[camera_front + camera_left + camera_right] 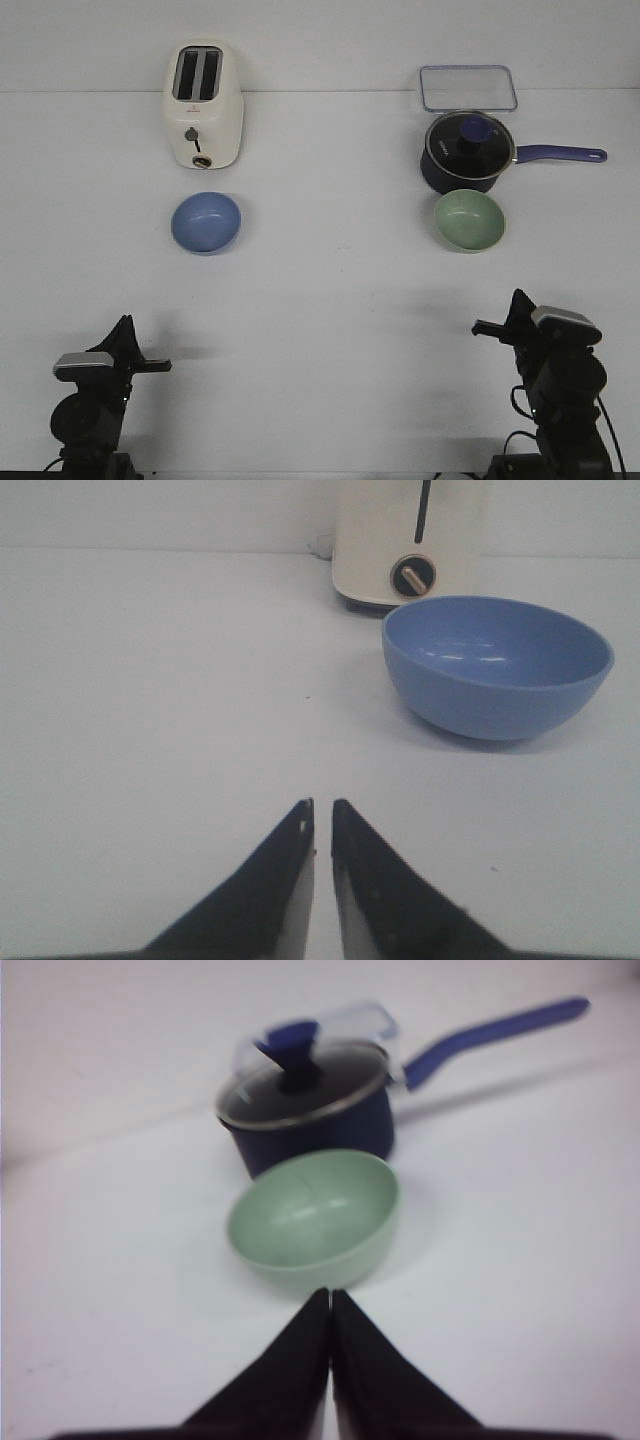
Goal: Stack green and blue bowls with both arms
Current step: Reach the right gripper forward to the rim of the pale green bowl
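Bowls sit well apart on the white table (320, 300), one on each side. On the left, the blue bowl (206, 222) rests upright just in front of a cream toaster (203, 104), close to it but not touching. Nearer the front edge, the left arm (92, 405) sits low, and its left gripper (319, 810) has its two black fingers drawn nearly together with only a thin slit between them, holding nothing. From that wrist the blue bowl shows ahead of the tips and off to one side, well clear of them.

Over on the right, a clear lidded container (467, 87) lies at the back, with a dark navy pot (468, 152) under a glass lid in front of it, its blue handle pointing right. The green bowl (469, 220) stands upright just before the pot, about touching it. The right arm (560, 385) waits near the front edge; the right gripper (330, 1295) is pinched closed and empty, its tips well short of the green bowl's rim.
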Robot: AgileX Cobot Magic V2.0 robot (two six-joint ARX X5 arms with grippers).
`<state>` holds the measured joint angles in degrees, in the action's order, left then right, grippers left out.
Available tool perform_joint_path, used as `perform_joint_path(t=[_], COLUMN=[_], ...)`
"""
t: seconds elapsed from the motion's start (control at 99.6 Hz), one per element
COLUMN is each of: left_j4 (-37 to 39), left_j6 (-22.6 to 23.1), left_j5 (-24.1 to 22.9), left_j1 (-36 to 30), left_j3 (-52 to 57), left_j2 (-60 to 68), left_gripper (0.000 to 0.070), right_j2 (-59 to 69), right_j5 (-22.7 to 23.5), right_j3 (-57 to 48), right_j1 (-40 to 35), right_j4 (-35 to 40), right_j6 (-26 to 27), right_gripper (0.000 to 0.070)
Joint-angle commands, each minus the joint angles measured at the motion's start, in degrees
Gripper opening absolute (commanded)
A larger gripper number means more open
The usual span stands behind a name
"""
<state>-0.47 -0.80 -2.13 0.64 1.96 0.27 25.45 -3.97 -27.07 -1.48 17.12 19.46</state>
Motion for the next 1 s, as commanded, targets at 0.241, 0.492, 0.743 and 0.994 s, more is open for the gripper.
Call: perform_joint_path(t=[0.241,0.492,0.743,0.994], left_j4=[0.57,0.55,0.57,0.57], left_j6=[-0.11,-0.11,-0.11,-0.11], left_j5=[0.22,0.22,0.22,0.22], left_j1=[0.13,0.13,0.13,0.13], left_j3=[-1.14,-1.14,-1.14,-1.14], left_j2=[-0.09,-0.09,-0.09,-0.09], left_gripper=[0.0015,0.0015,0.0015,0.0015], right_j2=[24.06,40.22,55.52,65.77], right_j5=[0.17,1.22,3.19,5.29], right_j3=[-18.99,-30.34,-39.78,-45.03], right_j1=[0.11,2.32,6.34,8.37], right_j4=[5.62,6.54,10.54,11.67], right_j6=[-2.62,-4.79,-8.26,-8.92], right_gripper=[0.0304,0.0428,0.0428,0.0428])
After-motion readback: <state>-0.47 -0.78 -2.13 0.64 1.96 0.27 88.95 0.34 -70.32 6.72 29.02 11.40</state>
